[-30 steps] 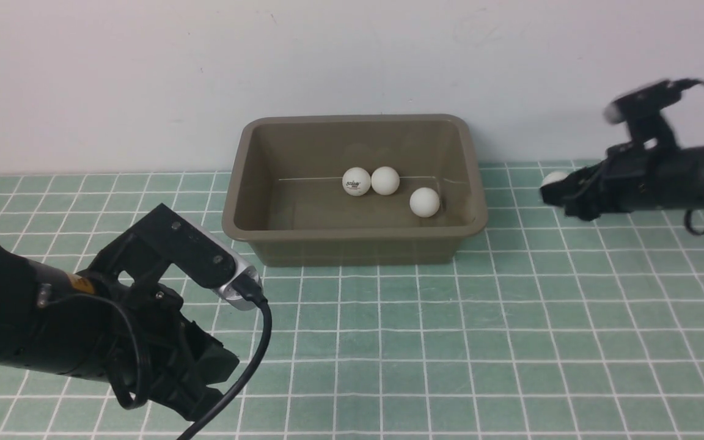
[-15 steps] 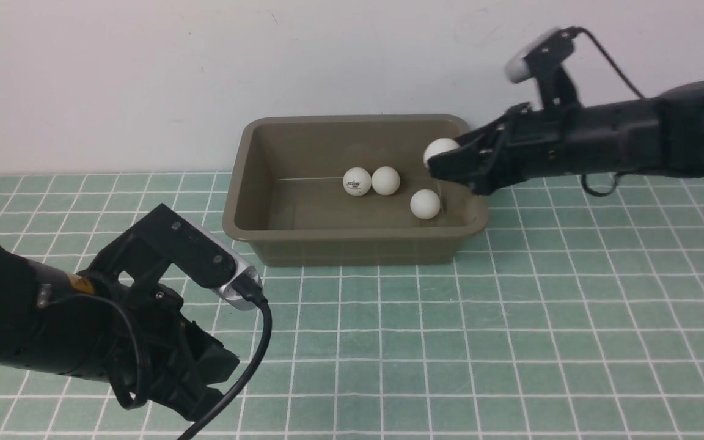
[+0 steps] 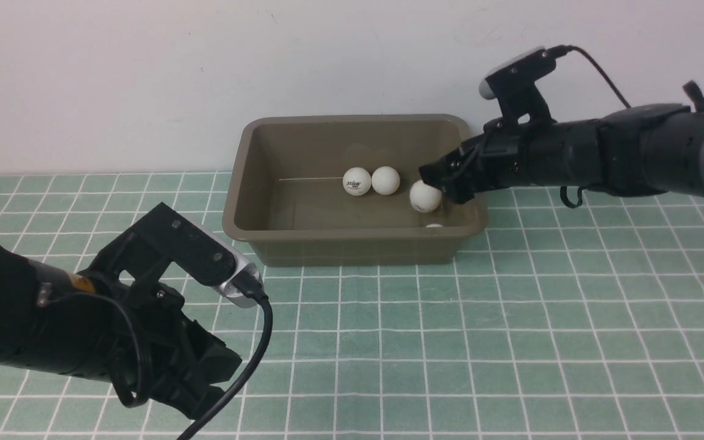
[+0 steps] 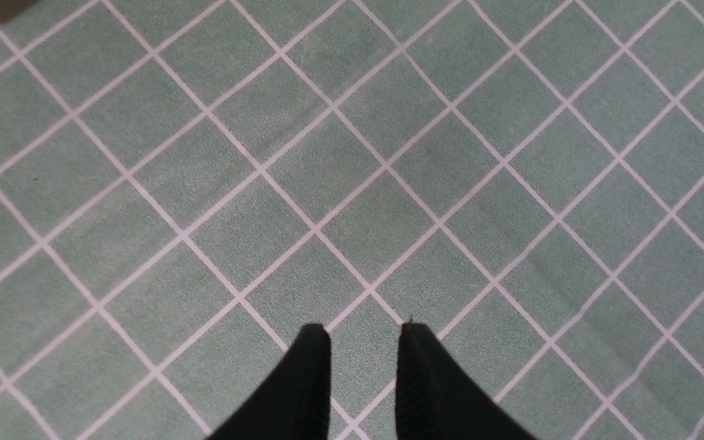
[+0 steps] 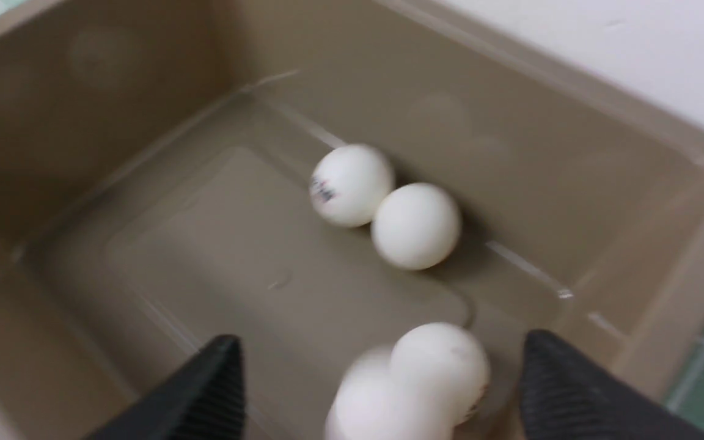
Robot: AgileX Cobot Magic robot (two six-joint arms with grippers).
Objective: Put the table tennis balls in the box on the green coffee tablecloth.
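Note:
The olive-brown box (image 3: 352, 235) stands on the green coffee tablecloth (image 3: 511, 318) by the wall. Several white table tennis balls lie in it. Two touch each other mid-box, a logo ball (image 3: 356, 181) and a plain ball (image 3: 385, 180). Another ball (image 3: 425, 196) sits near the right wall, and a sliver of one more (image 3: 434, 226) shows behind the front wall. My right gripper (image 3: 436, 176) hangs over the box's right end, open and empty. In the right wrist view two balls (image 5: 440, 363) lie below its spread fingers (image 5: 223, 379), one blurred. My left gripper (image 4: 364, 330) is slightly open above bare cloth.
The left arm (image 3: 83, 318) with its wrist camera and cable fills the near left corner. The box sits close against the white wall (image 3: 144, 73). Checked cloth stretches in front of the box and to its right.
The right gripper carried a ball from the far right to over the box, then opened. The ball has dropped into the box. The left arm has not moved.

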